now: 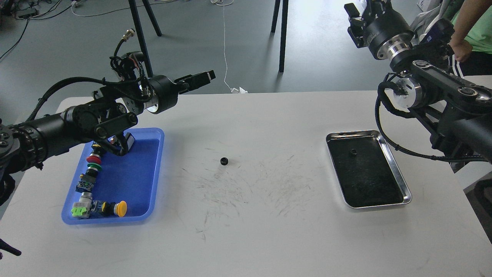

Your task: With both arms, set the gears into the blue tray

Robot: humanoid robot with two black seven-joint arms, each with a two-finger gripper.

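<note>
One small black gear [224, 161] lies on the white table near its middle. A second gear [353, 152] sits on the black lining of the metal tray [404, 192] at the right. The blue tray [132, 181] is at the left, with no gear showing in it. My left gripper [200, 78] hangs above the table's back edge, pointing right, well up and left of the middle gear; its fingers overlap side-on. My right gripper [359, 13] is high at the top right, partly cut by the frame edge, far above the metal tray.
Several colourful push-button switches [89, 181] line the blue tray's left side and front. Tripod legs [280, 34] stand behind the table. A person in green [467, 34] stands at the far right. Scuff marks cover the table's middle.
</note>
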